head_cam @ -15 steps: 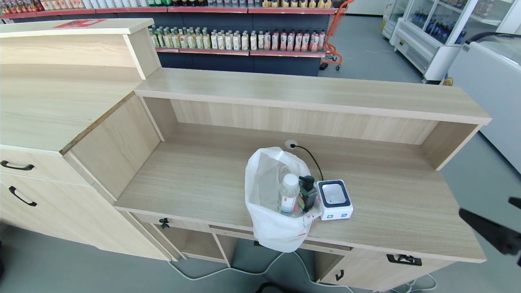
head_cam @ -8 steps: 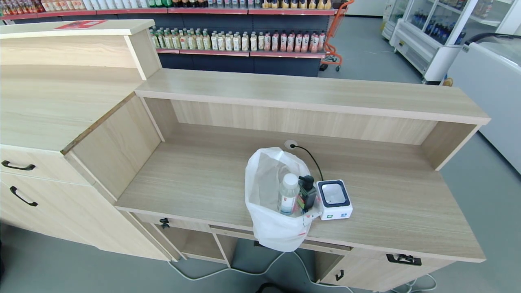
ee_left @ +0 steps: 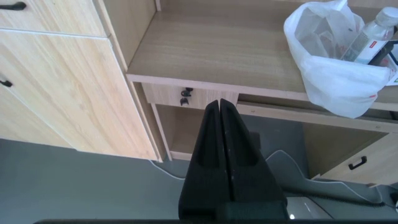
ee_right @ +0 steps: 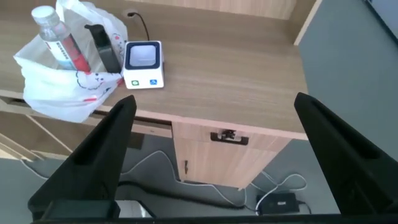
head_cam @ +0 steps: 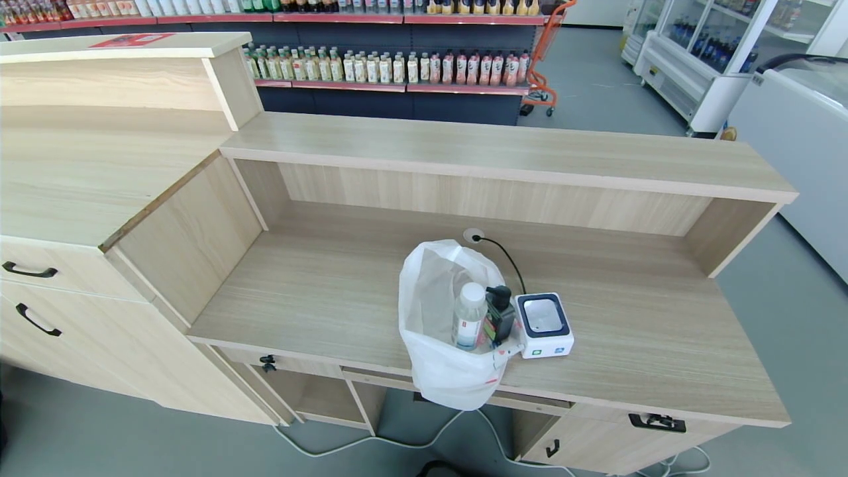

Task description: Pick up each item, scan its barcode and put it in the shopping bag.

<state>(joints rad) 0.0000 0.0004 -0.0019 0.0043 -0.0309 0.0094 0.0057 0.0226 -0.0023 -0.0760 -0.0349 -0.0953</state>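
Head view: the shopping bag (head_cam: 437, 371) sits at the counter's (head_cam: 318, 285) near edge, holding a clear bottle (head_cam: 470, 317) and a dark item (head_cam: 500, 317), perhaps pump-topped, with the scanner (head_cam: 543, 324) just right of it. Left wrist view: the left gripper (ee_left: 219, 104) is pressed closed, empty. Right wrist view: the right gripper (ee_right: 214, 106) is spread wide, empty

The shopping bag (head_cam: 442, 377) hides the lower parts of the bottle (head_cam: 470, 317) and of the dark item (head_cam: 501, 318) right of it, whose kind cannot be told. The left wrist view's edge cuts off the bag's right side.

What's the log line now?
shopping bag: bottle, dark item inside | scanner: beside bag | left gripper: shut | right gripper: open
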